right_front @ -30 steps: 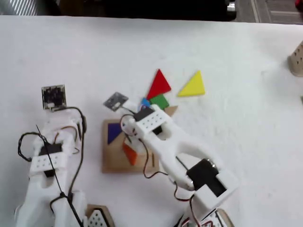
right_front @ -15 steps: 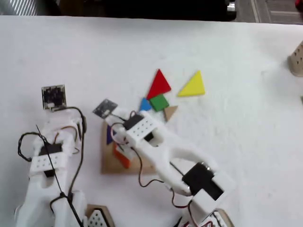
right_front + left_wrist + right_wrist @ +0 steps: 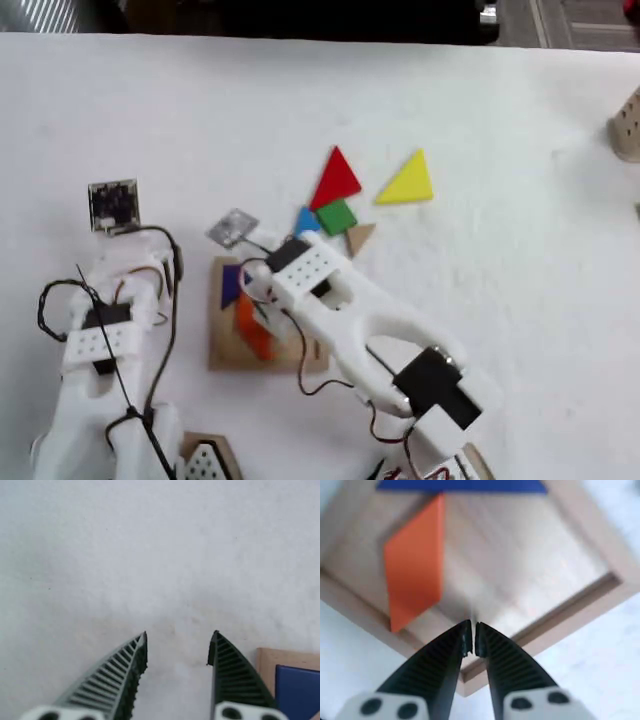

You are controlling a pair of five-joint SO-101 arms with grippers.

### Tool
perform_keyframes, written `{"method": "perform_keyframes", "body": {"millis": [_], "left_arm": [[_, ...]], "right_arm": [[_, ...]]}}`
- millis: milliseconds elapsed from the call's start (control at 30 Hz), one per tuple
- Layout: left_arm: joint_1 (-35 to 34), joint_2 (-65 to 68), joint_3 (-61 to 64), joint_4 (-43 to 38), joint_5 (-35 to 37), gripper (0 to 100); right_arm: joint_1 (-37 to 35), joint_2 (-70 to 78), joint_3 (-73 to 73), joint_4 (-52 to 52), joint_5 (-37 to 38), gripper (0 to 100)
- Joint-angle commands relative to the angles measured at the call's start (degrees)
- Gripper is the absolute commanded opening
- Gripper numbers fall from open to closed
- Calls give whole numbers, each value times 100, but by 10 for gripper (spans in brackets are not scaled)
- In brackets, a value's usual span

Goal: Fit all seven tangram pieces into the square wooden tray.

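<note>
**High view.** The square wooden tray (image 3: 222,350) lies on the white bench (image 3: 200,100), left of centre and near the arms.
- Two pieces are in it: the blue triangle (image 3: 235,283) against the far wall, and the orange parallelogram (image 3: 250,327) on the floor just nearer.
- Five pieces are loose on the bench, far and right of the tray: red triangle (image 3: 335,178), yellow triangle (image 3: 408,180), green square (image 3: 337,215), light blue triangle (image 3: 306,221) and tan triangle (image 3: 358,237).
- The green, light blue and tan pieces are clustered close to the tray's far right corner, within easy reach for later picks.
- The right arm (image 3: 335,295) extends over the tray and hides much of its right half.
- The left arm (image 3: 100,335) stands to the left, off the tray, so it does not obstruct the working arm.

**Left wrist view.** The left end effector (image 3: 179,645) is open and holds nothing, with bare bench between its tips. A corner of the tray with the blue triangle sits just beside one finger.

**Right wrist view.** The right end effector (image 3: 471,637) is closed with its tips together, and nothing is gripped.
- The tips sit above the tray floor next to a rim, near the orange parallelogram but apart from it.
- One end of the parallelogram appears to meet the blue triangle's long edge.
- Closed tips probably serve to nudge a piece flat into position, not to pick one.
- The remaining floor is bare wood, left free for the five outstanding pieces.
</note>
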Motion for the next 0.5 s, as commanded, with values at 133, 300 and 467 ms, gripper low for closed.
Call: {"method": "perform_keyframes", "body": {"millis": [133,300,467], "left_arm": [[-66,-198,-79,-132,-53,211],[-66,-198,-88,-132,-53,211],[-66,-198,-97,-132,-53,211]], "right_arm": [[-892,-251,352,-356,132,17],[-910,-259,334,-453,123,17],[-1130,-259,44,-453,-545,17]]}}
